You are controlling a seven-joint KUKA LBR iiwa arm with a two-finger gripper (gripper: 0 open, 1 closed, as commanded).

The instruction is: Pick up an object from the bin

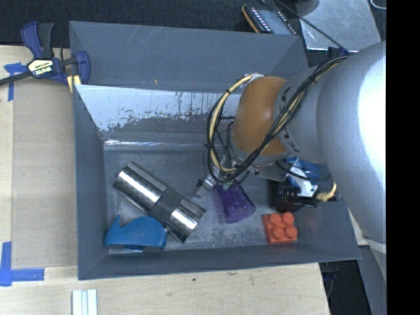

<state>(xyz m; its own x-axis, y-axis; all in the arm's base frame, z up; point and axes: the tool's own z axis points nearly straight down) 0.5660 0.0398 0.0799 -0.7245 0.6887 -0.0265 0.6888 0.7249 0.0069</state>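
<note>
Purple translucent plastic piece (235, 203) at lower centre of frame, just beside jaws; released or clenched, cannot tell. Descend straight, straddle its narrow sides, avoid silver metal cylinders (156, 201).

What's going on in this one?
The robot arm has reached into the grey bin from the right. Its hand is low over the bin floor, right at the top edge of a purple see-through piece near the middle. Whether it has hold of that piece cannot be told. A silver cylinder and a blue lump lie to the left, and a red studded block lies to the right, all apart from the hand.
</note>
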